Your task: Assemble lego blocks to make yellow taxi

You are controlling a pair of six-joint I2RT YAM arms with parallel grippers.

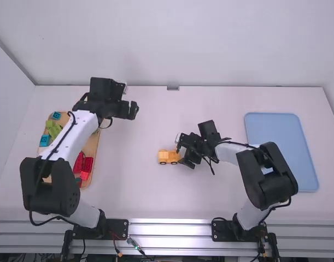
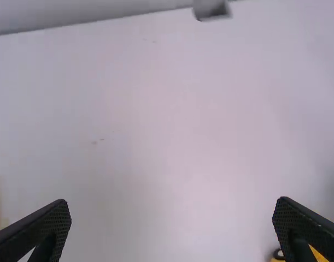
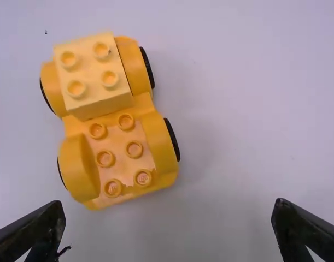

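Black two-finger R gripper, mine, is nearest to the cam in R wrist view; its fingers stand wide apart w/ nothing between them. Beyond the fingertips lies the orange-yellow plastic car base w/ black wheels. It stands upright on its wheels; a pale yellow, square four-stud block sits on one end, and the other end has six bare studs.

In high view, the base lies just beside my R gripper, toward the L arm's side. Its long axis runs approx. in line w/ my reach, a bit skewed; the bare-stud end is nearer to me, the block end farther. So, if I must hold the base, I think my fingers should come one on each long side, after a small turn to match the axis. W/o this turn, I could push the base around or catch only one wheel arch.

My black L gripper, fingers also apart and empty, is farther from the base, past it on the L side. More to the L of the base is the wooden tray w/ coloured blocks. I judge the taxi only partly built.
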